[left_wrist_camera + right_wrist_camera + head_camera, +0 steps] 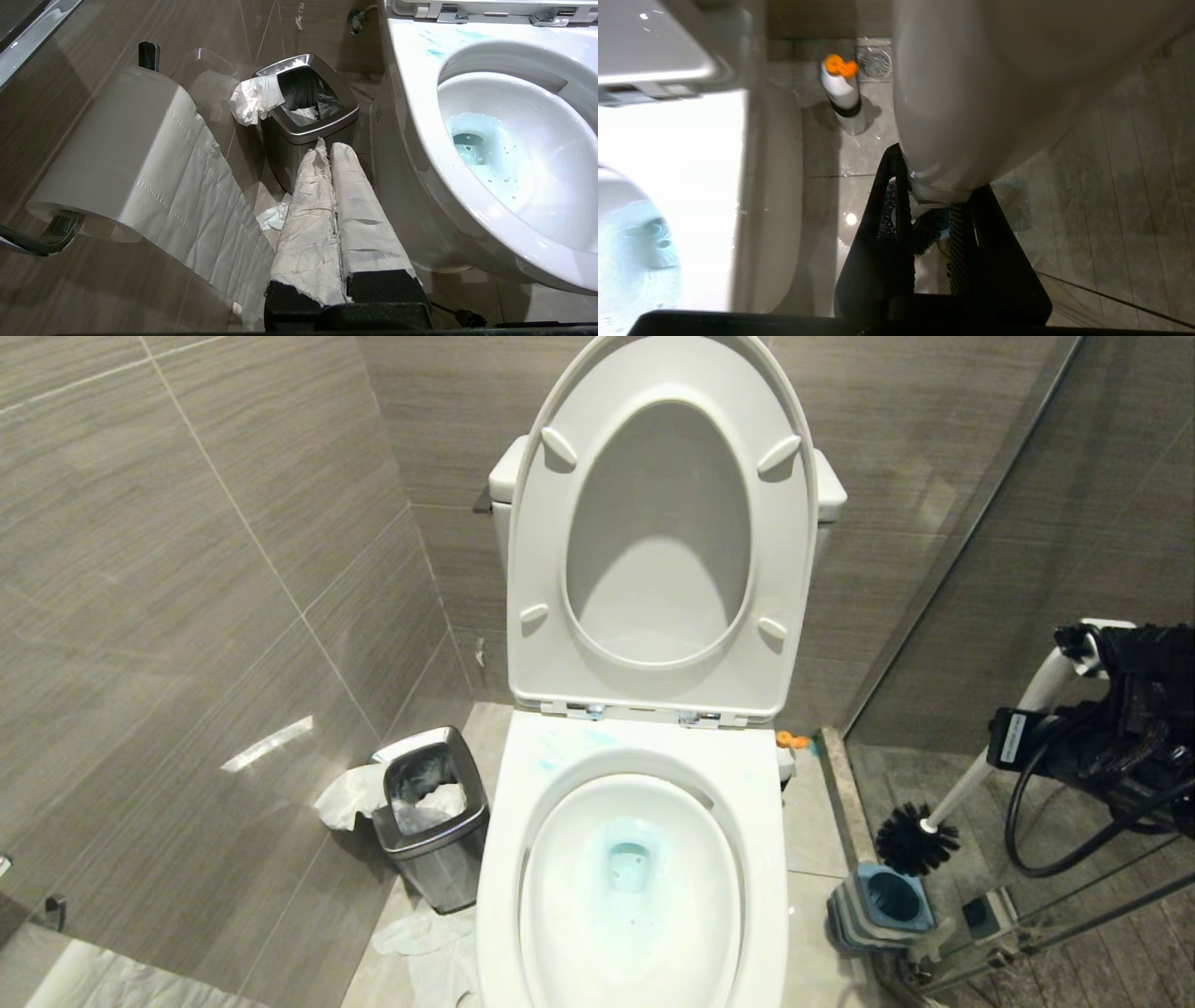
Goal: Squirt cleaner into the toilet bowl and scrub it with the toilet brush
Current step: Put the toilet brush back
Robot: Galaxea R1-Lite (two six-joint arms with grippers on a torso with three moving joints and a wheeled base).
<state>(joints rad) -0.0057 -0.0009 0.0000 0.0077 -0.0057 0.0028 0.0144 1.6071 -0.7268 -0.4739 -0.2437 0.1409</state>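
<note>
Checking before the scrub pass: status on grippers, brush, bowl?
Right gripper shut on white-handled black-bristled toilet brush, above its blue holder. Left gripper shut, parked. White ceramic toilet bowl blue-tinted, nothing blocking.

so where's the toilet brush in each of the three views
Head view: toilet brush at right, held by the right gripper, bristles just above its blue holder.
Left wrist view: not in it.
Right wrist view: handle fills the middle between the fingers, bristles below.
Shared landmark: the toilet bowl with blue-tinted water, in all three.
</note>
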